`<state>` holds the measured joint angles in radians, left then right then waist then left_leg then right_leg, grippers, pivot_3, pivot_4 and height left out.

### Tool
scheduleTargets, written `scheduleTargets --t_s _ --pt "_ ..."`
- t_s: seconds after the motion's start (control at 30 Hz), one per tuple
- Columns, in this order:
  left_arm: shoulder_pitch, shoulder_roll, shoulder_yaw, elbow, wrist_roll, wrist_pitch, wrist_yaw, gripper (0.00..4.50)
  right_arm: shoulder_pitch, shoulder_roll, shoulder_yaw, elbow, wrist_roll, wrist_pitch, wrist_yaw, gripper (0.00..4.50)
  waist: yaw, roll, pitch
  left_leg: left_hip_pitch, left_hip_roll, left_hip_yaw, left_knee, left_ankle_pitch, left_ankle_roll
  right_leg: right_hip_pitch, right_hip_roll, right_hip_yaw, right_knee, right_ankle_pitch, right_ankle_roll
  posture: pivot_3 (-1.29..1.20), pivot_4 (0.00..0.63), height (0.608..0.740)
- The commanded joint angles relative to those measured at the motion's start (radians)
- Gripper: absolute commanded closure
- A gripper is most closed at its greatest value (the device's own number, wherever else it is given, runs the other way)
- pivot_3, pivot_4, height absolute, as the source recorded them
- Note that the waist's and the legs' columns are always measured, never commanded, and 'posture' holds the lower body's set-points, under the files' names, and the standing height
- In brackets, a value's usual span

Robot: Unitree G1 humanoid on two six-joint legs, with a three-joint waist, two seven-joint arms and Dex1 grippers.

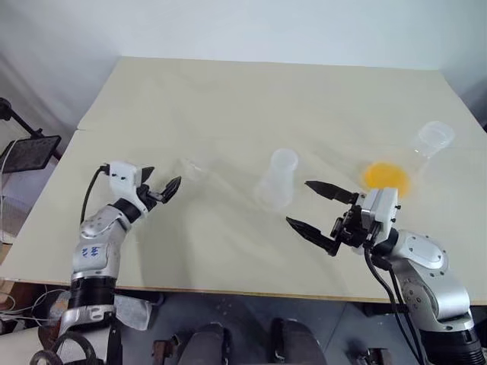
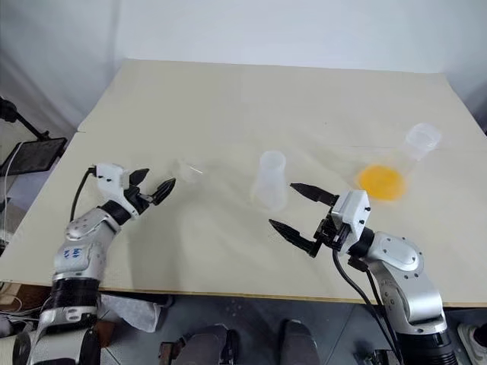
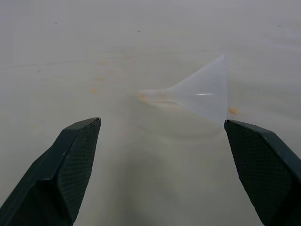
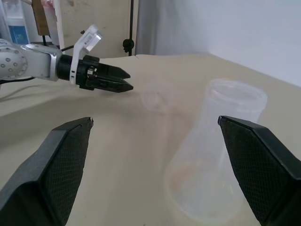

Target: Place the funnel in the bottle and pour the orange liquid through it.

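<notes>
Beige table (image 1: 228,99) bears no readable labels; left gripper (image 1: 160,190) and right gripper (image 1: 316,207) jaws spread, empty.

The two head views look forward and down over the table (image 1: 228,106) from above, sharing nearly the same scene. The left wrist view sits low and close behind the funnel (image 3: 200,94). The right wrist view looks level across the table past the bottle (image 4: 221,155) toward the left gripper (image 4: 123,80).
</notes>
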<state>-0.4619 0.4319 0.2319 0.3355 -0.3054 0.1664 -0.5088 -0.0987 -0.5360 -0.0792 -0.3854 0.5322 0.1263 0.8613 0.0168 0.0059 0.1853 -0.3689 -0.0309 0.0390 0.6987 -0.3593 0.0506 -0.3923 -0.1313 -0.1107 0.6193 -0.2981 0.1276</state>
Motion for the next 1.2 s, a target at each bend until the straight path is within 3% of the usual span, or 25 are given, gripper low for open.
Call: scheduleTargets --t_s 0.03,0.3,0.67,0.93,1.2 --pt "-0.057 -0.008 -0.016 0.066 0.017 -0.065 -0.027 0.03 0.017 0.01 -0.012 -0.044 0.002 -0.017 -0.015 0.0 0.005 0.0 0.0 0.0 0.0 0.0 0.0 0.0 0.0 0.0 0.0 0.0 0.0 0.0 0.0 0.0 0.15 0.74" --pt "-0.069 -0.013 -0.047 0.088 0.031 -0.111 -0.083 0.03 0.043 0.013 -0.016 -0.06 0.004 -0.021 -0.022 0.0 0.007 0.0 0.0 0.0 0.0 0.0 0.0 0.0 0.0 0.0 0.0 -0.001 0.0 0.0 0.0 0.0 0.15 0.74" --pt "-0.056 -0.029 -0.022 0.06 0.025 -0.099 -0.034 0.03 0.031 0.014 -0.009 -0.046 0.003 -0.02 -0.02 0.0 0.008 0.0 0.0 0.0 0.0 0.0 0.0 0.0 0.0 0.0 0.0 0.0 0.0 0.0 0.0 0.0 0.15 0.74" --pt "-0.187 0.044 -0.025 0.221 0.058 -0.09 -0.037 0.03 0.017 0.02 -0.009 -0.034 -0.005 -0.021 -0.027 0.0 0.008 0.0 0.0 0.0 0.0 0.0 0.0 0.0 0.0 0.0 0.0 -0.001 0.0 0.0 0.0 0.0 0.15 0.74" --pt "-0.487 0.108 -0.108 0.603 0.152 -0.117 -0.173 0.03 0.023 0.042 -0.004 -0.022 -0.029 -0.046 -0.036 0.0 0.008 0.0 0.0 -0.001 -0.002 0.0 0.0 0.001 0.001 0.0 0.0 -0.003 0.0 0.0 0.0 0.0 0.15 0.74"
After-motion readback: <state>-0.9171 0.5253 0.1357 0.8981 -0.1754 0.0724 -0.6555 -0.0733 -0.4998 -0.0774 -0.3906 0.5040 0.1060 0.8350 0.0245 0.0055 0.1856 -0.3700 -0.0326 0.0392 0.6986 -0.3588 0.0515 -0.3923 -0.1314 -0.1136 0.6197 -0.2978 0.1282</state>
